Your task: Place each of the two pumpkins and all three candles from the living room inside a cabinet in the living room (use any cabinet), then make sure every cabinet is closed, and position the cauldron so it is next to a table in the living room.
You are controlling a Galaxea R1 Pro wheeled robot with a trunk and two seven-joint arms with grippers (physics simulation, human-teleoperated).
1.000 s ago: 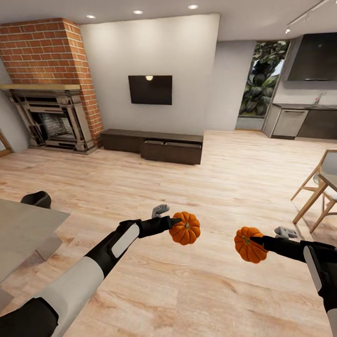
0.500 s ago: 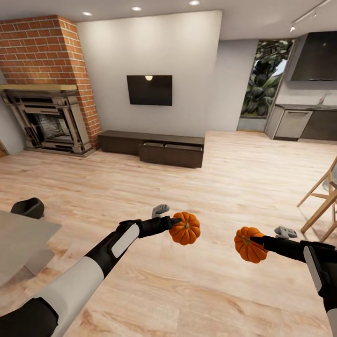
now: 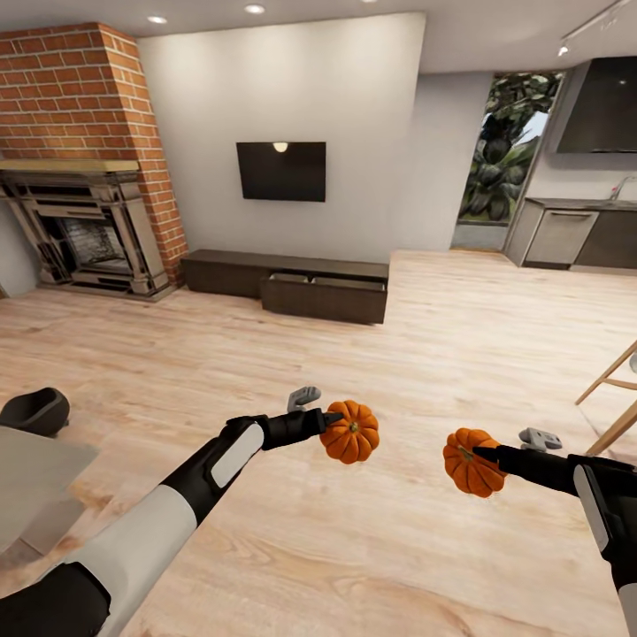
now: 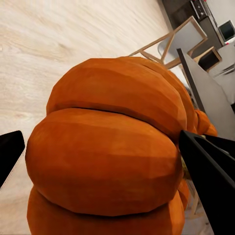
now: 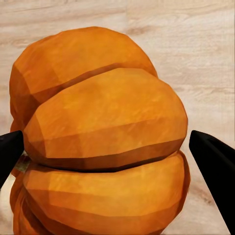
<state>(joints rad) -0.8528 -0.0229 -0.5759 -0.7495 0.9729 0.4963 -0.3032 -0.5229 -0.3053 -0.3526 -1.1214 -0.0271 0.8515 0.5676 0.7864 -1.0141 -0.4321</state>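
Your left gripper [image 3: 334, 419] is clamped on one pumpkin [image 3: 350, 432], and your right gripper [image 3: 478, 456] grips the other pumpkin [image 3: 471, 462]. Both are held above the wood floor [image 3: 354, 548]. The cabinet [image 3: 287, 284] stands well ahead of your grippers; the cauldron [image 3: 35, 410] sits off beyond your left arm.

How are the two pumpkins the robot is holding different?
The left pumpkin is held by the left gripper, with its dark stem facing the camera. The right pumpkin is held by the right gripper, lower in the head view, stem turned sideways. Both are orange, ribbed and carried above the floor.
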